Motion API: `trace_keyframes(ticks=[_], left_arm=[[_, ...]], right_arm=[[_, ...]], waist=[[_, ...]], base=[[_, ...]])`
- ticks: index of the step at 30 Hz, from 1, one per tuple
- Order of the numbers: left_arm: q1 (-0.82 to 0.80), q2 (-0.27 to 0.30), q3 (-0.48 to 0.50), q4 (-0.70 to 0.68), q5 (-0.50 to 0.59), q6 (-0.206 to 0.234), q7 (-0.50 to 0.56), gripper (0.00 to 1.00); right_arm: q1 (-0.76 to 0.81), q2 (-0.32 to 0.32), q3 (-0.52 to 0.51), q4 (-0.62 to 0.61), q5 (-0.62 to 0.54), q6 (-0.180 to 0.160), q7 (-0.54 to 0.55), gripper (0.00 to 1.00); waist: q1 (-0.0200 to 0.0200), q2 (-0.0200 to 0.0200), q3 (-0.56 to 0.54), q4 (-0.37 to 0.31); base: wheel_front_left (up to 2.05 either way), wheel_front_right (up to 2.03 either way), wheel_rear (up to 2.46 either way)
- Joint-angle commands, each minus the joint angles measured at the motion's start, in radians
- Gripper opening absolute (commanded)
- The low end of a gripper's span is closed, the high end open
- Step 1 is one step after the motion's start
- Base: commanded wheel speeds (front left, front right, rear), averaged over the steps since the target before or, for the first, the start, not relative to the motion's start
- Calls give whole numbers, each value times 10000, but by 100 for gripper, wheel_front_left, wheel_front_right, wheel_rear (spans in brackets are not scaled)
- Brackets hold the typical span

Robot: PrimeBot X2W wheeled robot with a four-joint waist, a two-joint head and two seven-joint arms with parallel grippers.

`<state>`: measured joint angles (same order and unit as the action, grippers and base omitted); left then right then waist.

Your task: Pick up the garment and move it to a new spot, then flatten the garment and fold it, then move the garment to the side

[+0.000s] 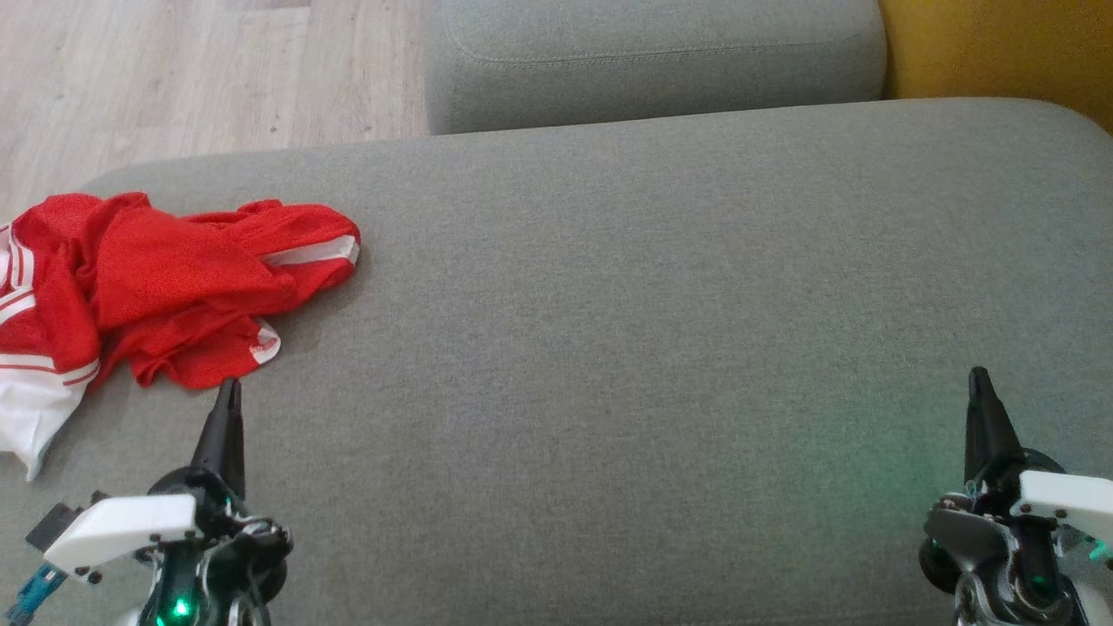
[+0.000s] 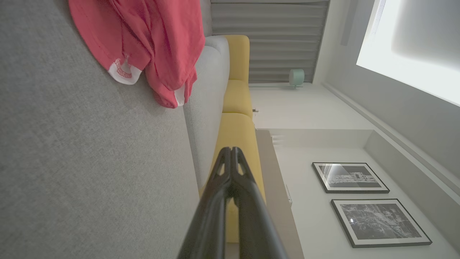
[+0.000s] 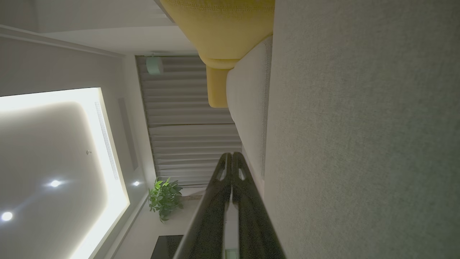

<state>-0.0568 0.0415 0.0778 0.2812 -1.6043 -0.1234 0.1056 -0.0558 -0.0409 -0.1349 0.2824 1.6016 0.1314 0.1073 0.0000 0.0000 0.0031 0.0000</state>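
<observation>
A crumpled red garment [image 1: 165, 283] with white stripes and trim lies at the left end of the grey sofa cushion [image 1: 652, 304]; part of it runs off the head view's left edge. The left wrist view has the garment [image 2: 151, 39] at its top, ahead of the fingers. My left gripper [image 1: 229, 387] is shut and empty, its tips just short of the garment's near hem. At the lower right my right gripper [image 1: 980, 376] is also shut and empty, over bare cushion far from the garment. In each wrist view the two dark fingers [image 2: 231, 153] [image 3: 231, 156] meet at the tips.
A second grey cushion [image 1: 652, 61] lies beyond the main one, with a yellow seat [image 1: 1000, 48] at the far right. Wood floor [image 1: 200, 78] shows past the cushion's far left edge. Bare grey cushion stretches between my two grippers.
</observation>
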Motion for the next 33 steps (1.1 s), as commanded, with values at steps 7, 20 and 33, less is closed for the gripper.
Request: trace_keyframes(ticks=[7, 20, 33], left_arm=[[-511, 87, 356, -364, -47, -73, 73, 0], [-511, 87, 356, -364, -47, -73, 73, 0], [128, -19, -178, 164, 137, 47, -240, 100]], right_arm=[[-521, -93, 215, -376, 74, -7, 56, 0], [-521, -93, 215, -376, 74, -7, 56, 0], [152, -9, 225, 117, -273, 0, -213, 100]], waist=[[0, 0, 0, 0], [0, 0, 0, 0], [0, 0, -3, 2]], base=[[0, 0, 0], [0, 0, 0], [0, 0, 0]])
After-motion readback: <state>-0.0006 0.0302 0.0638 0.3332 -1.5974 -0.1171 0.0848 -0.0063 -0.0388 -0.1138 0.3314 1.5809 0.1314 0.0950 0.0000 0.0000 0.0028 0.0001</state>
